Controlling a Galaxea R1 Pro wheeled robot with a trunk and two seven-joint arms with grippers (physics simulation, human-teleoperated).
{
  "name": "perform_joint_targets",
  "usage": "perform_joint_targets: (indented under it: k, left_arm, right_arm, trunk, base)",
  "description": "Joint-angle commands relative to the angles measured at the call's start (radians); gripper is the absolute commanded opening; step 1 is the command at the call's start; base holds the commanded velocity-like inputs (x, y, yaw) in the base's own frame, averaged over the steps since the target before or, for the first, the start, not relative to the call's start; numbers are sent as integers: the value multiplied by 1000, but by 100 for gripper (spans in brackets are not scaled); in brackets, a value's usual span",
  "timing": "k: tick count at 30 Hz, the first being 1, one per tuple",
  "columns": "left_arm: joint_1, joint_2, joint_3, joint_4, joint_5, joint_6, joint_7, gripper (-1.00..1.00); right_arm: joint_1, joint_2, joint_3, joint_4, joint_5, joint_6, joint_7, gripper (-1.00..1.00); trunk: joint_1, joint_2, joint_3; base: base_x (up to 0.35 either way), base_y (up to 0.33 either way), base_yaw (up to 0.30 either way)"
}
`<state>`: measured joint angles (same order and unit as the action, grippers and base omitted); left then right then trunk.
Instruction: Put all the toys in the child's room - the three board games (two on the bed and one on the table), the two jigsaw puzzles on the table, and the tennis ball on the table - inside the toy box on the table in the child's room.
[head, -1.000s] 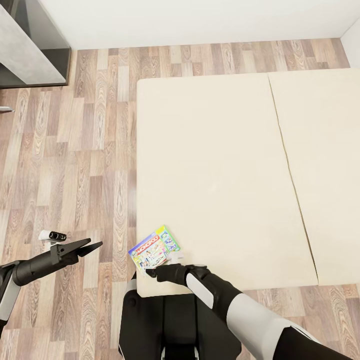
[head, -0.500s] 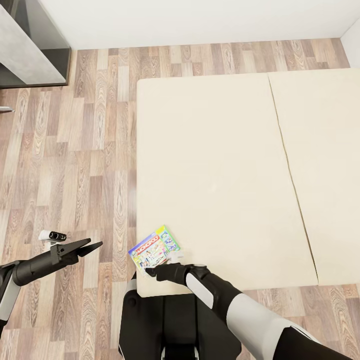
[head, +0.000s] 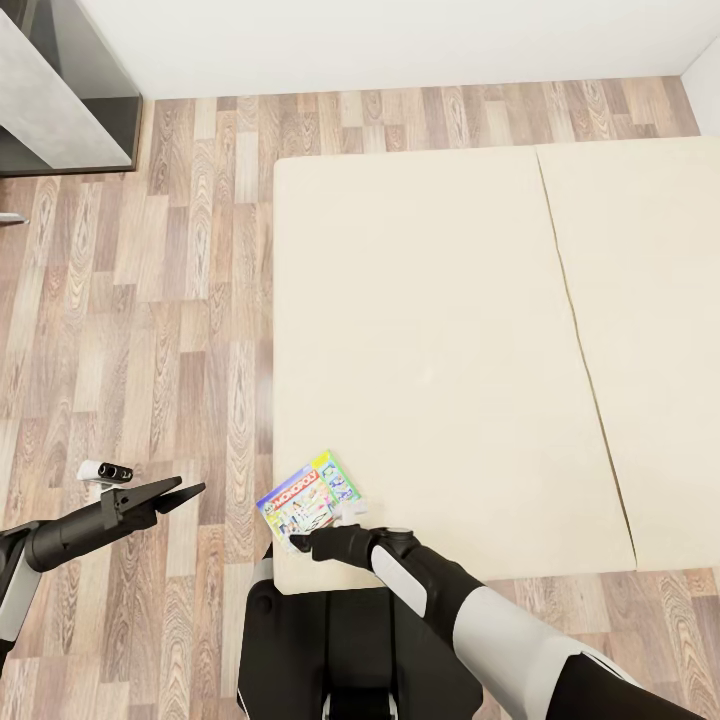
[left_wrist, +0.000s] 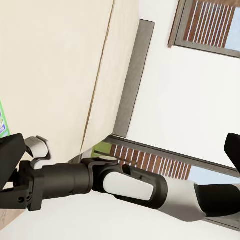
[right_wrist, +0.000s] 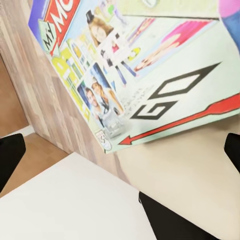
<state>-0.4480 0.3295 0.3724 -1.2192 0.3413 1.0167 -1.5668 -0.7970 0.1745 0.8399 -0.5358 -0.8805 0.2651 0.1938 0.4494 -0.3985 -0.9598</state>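
Note:
A Monopoly board game (head: 310, 497), white-green with a red banner, lies flat on the near left corner of the bed (head: 450, 330). My right gripper (head: 297, 543) is open and sits at the box's near edge. In the right wrist view the box (right_wrist: 145, 70) lies just ahead of the spread fingers (right_wrist: 11, 155); whether they touch it I cannot tell. Left of the bed, my left gripper (head: 188, 491) hangs open over the wood floor with nothing in it. The left wrist view looks across my right arm (left_wrist: 110, 182) to the mattress (left_wrist: 50, 70).
A dark grey cabinet (head: 60, 90) stands at the far left against the white wall. Wood-plank floor (head: 150, 300) runs along the bed's left and far sides. A seam (head: 580, 340) splits the mattress in two. My base (head: 350, 640) is against the bed's near edge.

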Motion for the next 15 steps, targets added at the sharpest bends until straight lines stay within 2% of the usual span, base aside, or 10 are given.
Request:
perform_joint_targets:
  k: [1, 11, 15]
  left_arm:
    - [0, 0, 0, 0, -1, 11, -4, 100]
    - [0, 0, 0, 0, -1, 11, -4, 100]
    - [0, 0, 0, 0, -1, 10, -4, 100]
  right_arm:
    - [-1, 0, 2, 0, -5, 2, 1, 100]
    - [-1, 0, 1, -1, -4, 2, 1, 100]
    - [-1, 0, 1, -1, 9, 2, 1, 100]
  trunk:
    - [1, -2, -1]
    - [1, -2, -1]
    - [1, -2, -1]
  base:
    - [0, 0, 0]
    - [0, 0, 0]
    - [0, 0, 0]
